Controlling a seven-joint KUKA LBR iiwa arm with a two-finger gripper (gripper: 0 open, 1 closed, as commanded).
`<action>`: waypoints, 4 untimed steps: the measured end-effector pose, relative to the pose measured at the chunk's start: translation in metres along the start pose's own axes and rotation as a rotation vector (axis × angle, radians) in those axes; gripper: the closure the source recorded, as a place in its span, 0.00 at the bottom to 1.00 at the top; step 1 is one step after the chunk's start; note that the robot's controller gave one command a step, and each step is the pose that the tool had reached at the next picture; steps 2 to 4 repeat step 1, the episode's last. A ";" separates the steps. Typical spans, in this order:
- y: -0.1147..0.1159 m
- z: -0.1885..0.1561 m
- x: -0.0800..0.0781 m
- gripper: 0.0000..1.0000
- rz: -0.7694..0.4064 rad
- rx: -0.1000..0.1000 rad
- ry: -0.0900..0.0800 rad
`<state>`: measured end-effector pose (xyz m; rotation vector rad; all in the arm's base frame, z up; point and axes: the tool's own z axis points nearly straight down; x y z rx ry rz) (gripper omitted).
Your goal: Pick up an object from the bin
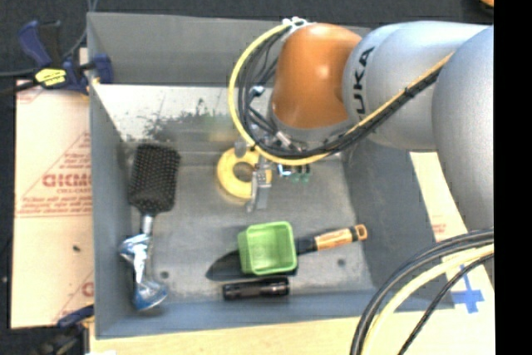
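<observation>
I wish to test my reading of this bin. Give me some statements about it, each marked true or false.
1. The gripper is over the yellow ring. True.
2. The black hairbrush lies at the right side of the bin. False: it lies at the left side.
3. The green cup partly covers a tool with an orange handle. True.
4. The black pen rests on the hairbrush. False: it lies just below the green cup, apart from the hairbrush.
</observation>
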<state>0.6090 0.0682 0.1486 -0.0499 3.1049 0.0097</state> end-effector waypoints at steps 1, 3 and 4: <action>-0.011 -0.010 0.033 1.00 -0.078 -0.002 -0.002; -0.011 -0.010 0.033 1.00 -0.078 -0.002 -0.002; -0.011 -0.010 0.033 1.00 -0.078 -0.002 -0.002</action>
